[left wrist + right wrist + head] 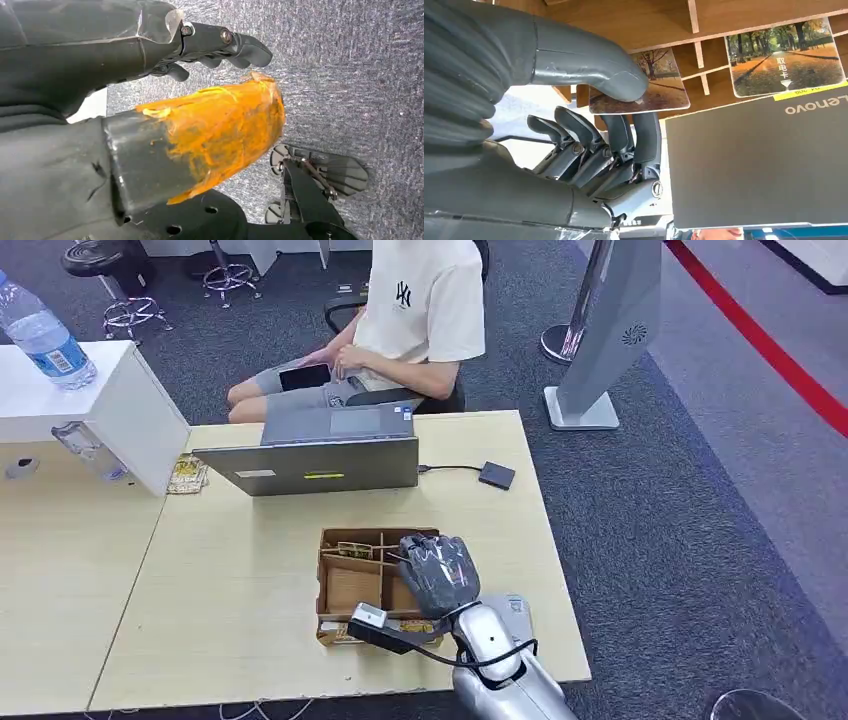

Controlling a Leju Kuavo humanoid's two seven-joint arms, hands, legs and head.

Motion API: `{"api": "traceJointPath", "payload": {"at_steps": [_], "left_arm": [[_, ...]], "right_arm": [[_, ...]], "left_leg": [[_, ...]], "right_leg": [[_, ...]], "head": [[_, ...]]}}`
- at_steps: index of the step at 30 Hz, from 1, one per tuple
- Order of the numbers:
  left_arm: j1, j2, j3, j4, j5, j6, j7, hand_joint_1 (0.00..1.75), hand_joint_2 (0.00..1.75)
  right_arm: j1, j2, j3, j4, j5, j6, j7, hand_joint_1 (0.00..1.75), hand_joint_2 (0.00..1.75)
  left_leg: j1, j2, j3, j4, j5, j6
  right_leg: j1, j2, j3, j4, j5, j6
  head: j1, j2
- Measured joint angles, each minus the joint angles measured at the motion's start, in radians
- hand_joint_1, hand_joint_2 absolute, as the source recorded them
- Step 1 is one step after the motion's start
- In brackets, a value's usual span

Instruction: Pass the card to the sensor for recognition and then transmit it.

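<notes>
Your right hand (589, 145) is pinching a card (649, 95) between thumb and fingers over the wooden tray (340, 585); the card is showing an autumn tree scene. The black sensor (497, 476) is lying well ahead, beside the laptop (320, 460). Your left hand (210, 47) is hanging over carpet, fingers open and holding nothing.

The head camera is looking forward and down from high up, taking in the table (250, 640) and wooden tray (350, 585). The right wrist camera is sitting close behind the right hand (589, 125), sharing that tray (649, 20) and the laptop (754, 165). The left wrist camera is facing the carpet (350, 75).
</notes>
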Motion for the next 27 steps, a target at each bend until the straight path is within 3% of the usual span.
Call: {"api": "traceJointPath", "payload": {"at_steps": [12,18,22,25,27], "left_arm": [[0.000,0.000,0.003,0.000,-0.004,0.000,0.000,0.00,0.00],[0.001,0.000,0.023,0.000,-0.016,0.000,-0.007,0.00,0.00],[0.004,-0.003,0.042,0.000,-0.016,0.003,-0.018,0.00,0.00],[0.009,-0.010,0.060,0.000,-0.015,0.009,-0.040,0.00,0.00],[0.013,-0.015,0.072,0.000,-0.017,0.014,-0.045,0.00,0.00]], "right_arm": [[0.000,0.000,0.000,-0.002,0.000,0.000,-0.001,1.75,1.75],[0.024,0.000,-0.019,-0.081,-0.057,0.000,-0.042,1.75,1.75],[0.059,-0.014,-0.027,-0.223,-0.329,0.025,-0.112,1.75,1.75],[0.127,-0.031,-0.066,-0.435,-0.859,0.170,-0.305,1.75,1.75],[0.162,-0.032,-0.107,-0.571,-1.181,0.271,-0.345,1.75,1.75]], "left_leg": [[0.000,0.000,0.000,0.000,0.000,0.000],[0.000,0.000,0.000,0.000,0.000,0.000],[0.000,0.000,0.000,0.000,0.000,0.000],[-0.001,-0.001,-0.001,0.000,0.000,0.000],[-0.001,-0.001,-0.001,0.000,0.000,0.000]], "right_leg": [[0.000,0.000,0.000,0.000,0.000,0.000],[0.000,0.000,0.000,0.000,0.000,0.000],[0.000,0.000,-0.001,0.000,0.000,0.000],[0.000,-0.001,-0.001,-0.001,0.000,0.000],[0.000,-0.001,-0.001,-0.001,0.000,0.000]], "head": [[0.000,0.000],[0.000,0.000],[0.000,0.000],[0.000,0.000],[0.000,0.000]]}}
